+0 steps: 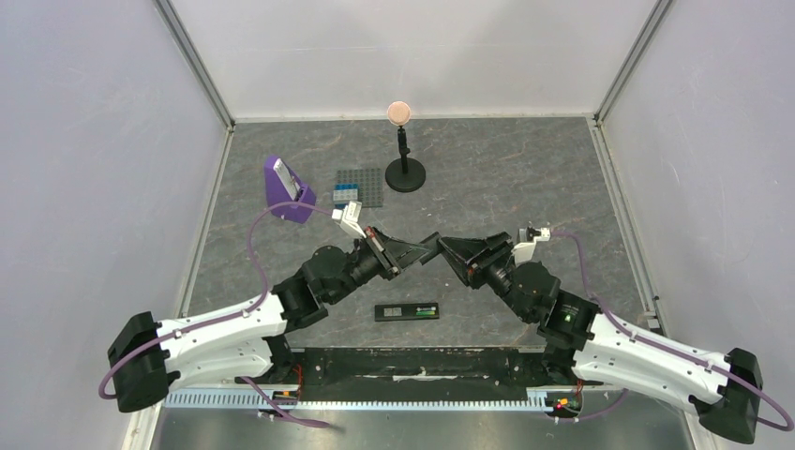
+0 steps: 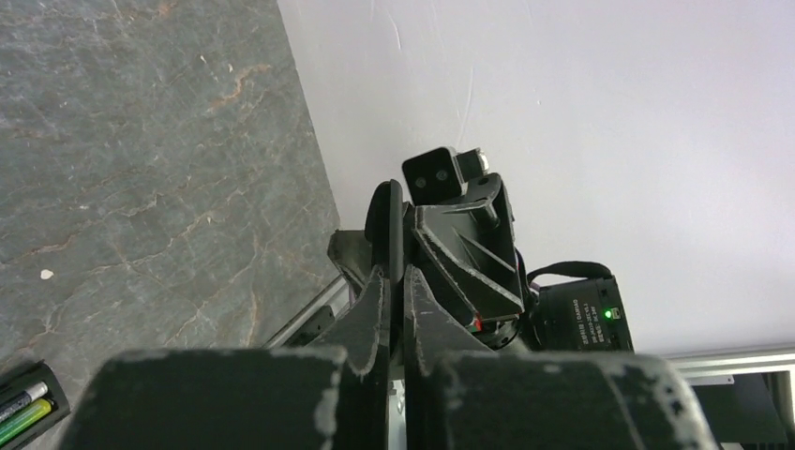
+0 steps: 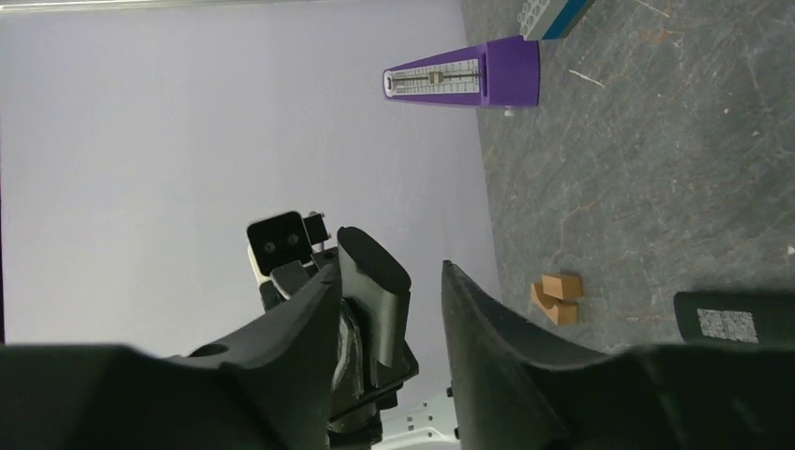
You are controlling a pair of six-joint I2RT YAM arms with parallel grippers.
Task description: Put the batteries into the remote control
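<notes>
The remote control (image 1: 408, 311) lies on the table in front of both arms, back face up. The batteries lie in its recess, one bright green (image 2: 25, 421), one darker with a light tip (image 2: 21, 397). My left gripper (image 1: 424, 252) is raised above the table and shut on a thin black cover plate (image 2: 396, 220), which sticks out past its fingertips (image 2: 375, 295). My right gripper (image 1: 443, 245) faces it tip to tip and is open. In the right wrist view the plate's end (image 3: 375, 281) sits between the right gripper's (image 3: 389, 270) jaws, close to one finger.
A purple metronome (image 1: 286, 187) stands at the back left. Next to it is a grey studded baseplate (image 1: 366, 183) with a blue-white brick (image 1: 346, 195). A black stand with a pink ball (image 1: 404, 150) is behind. Two orange-tan blocks (image 3: 558, 297) lie on the table.
</notes>
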